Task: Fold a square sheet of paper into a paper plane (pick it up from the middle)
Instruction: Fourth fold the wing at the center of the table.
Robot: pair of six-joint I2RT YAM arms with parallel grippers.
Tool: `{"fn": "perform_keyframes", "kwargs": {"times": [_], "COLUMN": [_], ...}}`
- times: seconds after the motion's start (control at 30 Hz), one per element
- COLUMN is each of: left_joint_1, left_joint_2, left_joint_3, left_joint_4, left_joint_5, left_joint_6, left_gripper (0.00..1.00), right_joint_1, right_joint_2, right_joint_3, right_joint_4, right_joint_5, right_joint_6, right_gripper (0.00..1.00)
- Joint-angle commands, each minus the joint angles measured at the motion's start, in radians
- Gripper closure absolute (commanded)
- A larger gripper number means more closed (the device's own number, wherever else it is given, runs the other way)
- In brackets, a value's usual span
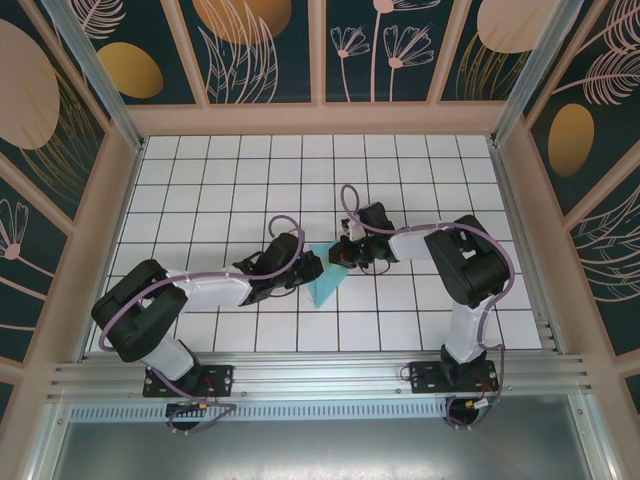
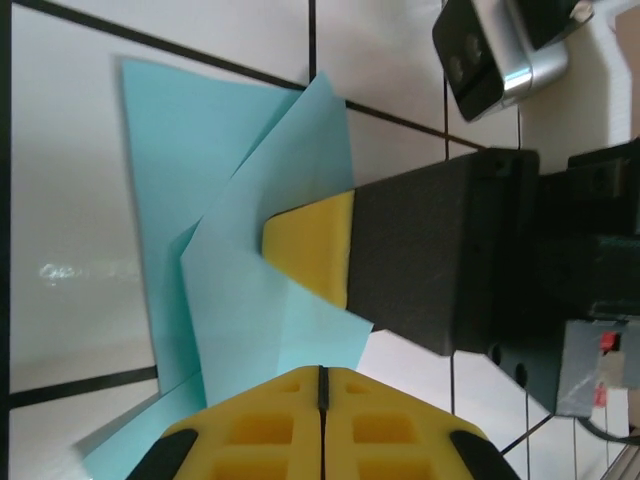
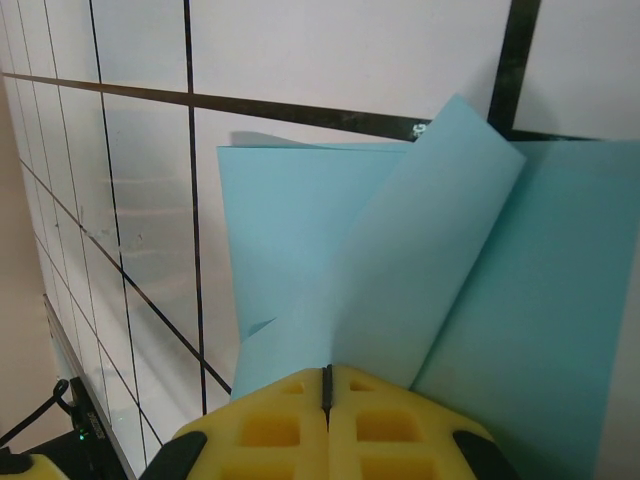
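Note:
The square sheet of paper is light blue and partly folded, with one flap lifted off the white grid table between the two grippers. My left gripper meets it from the left and my right gripper from the right. In the left wrist view the paper runs right into my shut yellow fingertips, and a yellow pad of the right gripper lies against the raised flap. In the right wrist view the flap rises from my shut right gripper.
Patterned walls with wooden frames enclose the table on three sides. A metal rail with both arm bases runs along the near edge. The right arm's wrist camera hangs close above the paper.

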Motion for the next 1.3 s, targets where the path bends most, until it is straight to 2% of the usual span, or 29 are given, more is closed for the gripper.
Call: {"fn": "perform_keyframes", "kwargs": {"times": [0.0, 0.37, 0.67, 0.87, 1.07, 1.27], "left_joint_1": [0.018, 0.055, 0.056, 0.056, 0.055, 0.055], "left_joint_2": [0.036, 0.177, 0.163, 0.147, 0.159, 0.155], "left_joint_3": [0.022, 0.038, -0.022, -0.063, -0.073, -0.080], "left_joint_4": [-0.031, 0.092, 0.002, 0.018, 0.034, 0.035], "left_joint_5": [-0.004, 0.128, 0.046, 0.044, 0.047, 0.043], "left_joint_6": [0.045, 0.050, 0.042, 0.026, 0.007, 0.002], "left_gripper": [0.93, 0.97, 0.98, 0.98, 0.98, 0.99], "right_joint_1": [0.008, 0.008, 0.008, 0.008, 0.054, 0.084], "right_joint_2": [0.008, 0.013, -0.023, -0.041, -0.128, -0.132], "right_joint_3": [-0.034, -0.031, -0.016, 0.017, -0.005, -0.059], "right_joint_4": [-0.026, -0.018, -0.029, -0.052, -0.057, -0.037], "right_joint_5": [0.057, 0.050, 0.043, 0.025, 0.021, 0.069], "right_joint_6": [-0.013, -0.006, -0.004, -0.013, 0.008, 0.065], "right_gripper": [0.97, 0.97, 0.97, 0.96, 0.95, 0.97]}}
